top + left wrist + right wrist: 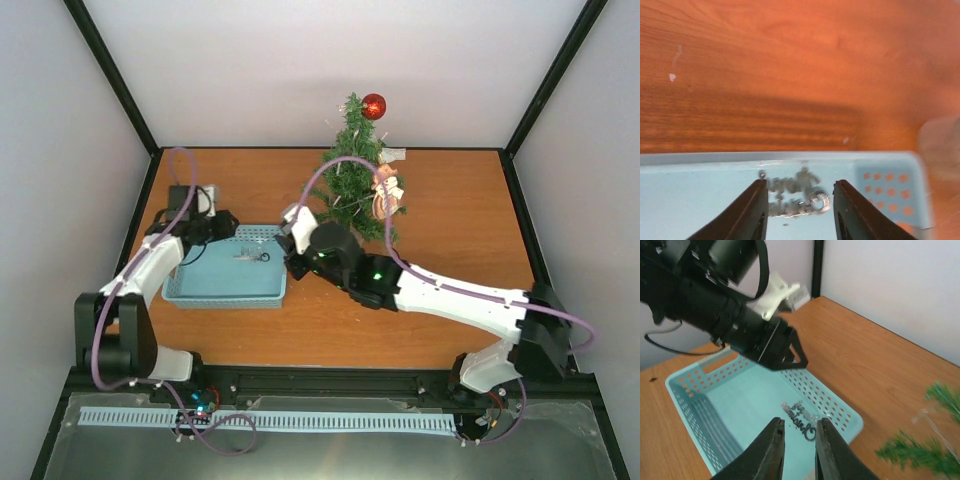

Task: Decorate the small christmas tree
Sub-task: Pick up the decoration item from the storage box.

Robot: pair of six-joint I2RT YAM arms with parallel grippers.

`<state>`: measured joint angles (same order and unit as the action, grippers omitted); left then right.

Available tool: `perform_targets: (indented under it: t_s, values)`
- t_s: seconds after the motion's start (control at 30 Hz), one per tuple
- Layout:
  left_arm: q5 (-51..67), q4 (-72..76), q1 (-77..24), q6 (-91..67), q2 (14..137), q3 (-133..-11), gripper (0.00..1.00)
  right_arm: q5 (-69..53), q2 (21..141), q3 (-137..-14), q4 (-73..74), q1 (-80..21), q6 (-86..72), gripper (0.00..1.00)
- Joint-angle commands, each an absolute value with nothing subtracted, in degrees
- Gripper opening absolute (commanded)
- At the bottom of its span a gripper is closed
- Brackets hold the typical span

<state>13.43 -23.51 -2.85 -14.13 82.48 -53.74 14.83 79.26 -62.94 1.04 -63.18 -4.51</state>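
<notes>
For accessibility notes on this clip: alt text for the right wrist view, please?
A silver ornament lies in a light blue perforated basket on a wooden table, just beyond the slightly parted right gripper. The left gripper hangs above the basket; branches of the small christmas tree show at right.

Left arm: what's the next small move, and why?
Probably lower the left end effector a little. Its jaws stand open astride the silver ornament lying in the blue basket, but the right wrist view shows it hanging above the ornament.

Orange wooden table (460, 215), white walls (300, 60)
</notes>
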Motion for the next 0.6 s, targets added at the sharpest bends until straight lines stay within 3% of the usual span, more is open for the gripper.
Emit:
perform_targets:
  t_s: [0.0,0.1,0.33,0.57]
  values:
    - [28.02,-14.22,4.89,-29.81,76.32,-49.77,0.42,15.34,87.61,-71.14,6.01,-65.19,-5.44,0.15]
    - [29.61,-14.69,8.64,-34.3,75.35,-48.47,0.42,16.32,94.86,-77.06,8.51,-65.3,-4.19,0.03]
    - [26.35,-16.66,8.87,-35.84,72.31,-45.39,0.45,19.86,113.48,-93.07,17.7,-64.91,0.48,0.03]
    - [24.01,-16.73,9.88,-38.67,71.18,-44.01,0.43,13.42,127.2,-109.32,26.78,-60.72,2.16,0.03]
